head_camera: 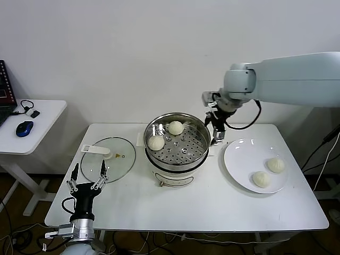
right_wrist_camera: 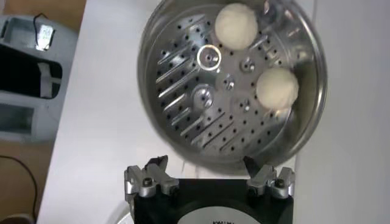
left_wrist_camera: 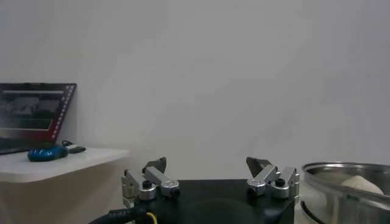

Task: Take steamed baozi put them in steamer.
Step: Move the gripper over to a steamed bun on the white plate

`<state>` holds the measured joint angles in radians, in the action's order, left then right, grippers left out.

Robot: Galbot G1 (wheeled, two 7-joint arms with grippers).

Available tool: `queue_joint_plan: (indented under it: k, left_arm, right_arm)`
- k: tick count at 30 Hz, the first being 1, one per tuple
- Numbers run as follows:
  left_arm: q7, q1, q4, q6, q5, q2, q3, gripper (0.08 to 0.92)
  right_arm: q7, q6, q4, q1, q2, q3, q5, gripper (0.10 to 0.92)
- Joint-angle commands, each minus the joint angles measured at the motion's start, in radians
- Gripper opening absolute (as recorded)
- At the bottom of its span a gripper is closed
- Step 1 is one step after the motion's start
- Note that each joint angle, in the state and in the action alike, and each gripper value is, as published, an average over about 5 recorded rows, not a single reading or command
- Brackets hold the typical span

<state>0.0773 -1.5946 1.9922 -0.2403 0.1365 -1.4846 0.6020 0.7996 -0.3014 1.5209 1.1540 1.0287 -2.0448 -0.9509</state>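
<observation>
Baozi sit two in the steamer at its 10 and 12 o'clock and two on the plate at 3 o'clock of it. The right gripper hangs empty, jaws released, by the steamer's 2 o'clock rim and could bump it when moving; the left gripper waits spread wide at the tabletop's 7 o'clock. The left wrist view cuts off most of the steamer.

The round stainless-steel steamer stands at the middle of the white table, toward its back edge. Two cream-white steamed baozi lie on its perforated tray, on the left and back-left. A round glass lid lies flat to the left of the steamer. A flat white plate sits toward the right edge, bearing two more baozi on its right part. A small white side table stands beyond the left edge.
</observation>
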Motion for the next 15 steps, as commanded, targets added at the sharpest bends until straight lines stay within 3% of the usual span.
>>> queue_joint_plan:
  k: [1,8,15]
  left_arm:
    - [0.001,-0.005,0.003,-0.002,-0.003,-0.002,-0.003,0.823]
    - [0.004,-0.011,-0.001,-0.008,-0.021,-0.004,-0.010,0.823]
    - [0.006,-0.024,-0.004,-0.018,-0.047,-0.019,-0.008,0.823]
  right_arm:
    - [0.001,0.009,0.199,0.170,-0.222,-0.189,0.093,0.823]
    - [0.027,0.049,0.210,0.241,-0.373,-0.316,0.243,0.823]
    - [0.073,0.113,0.060,0.114,-0.480,-0.253,0.364,0.823]
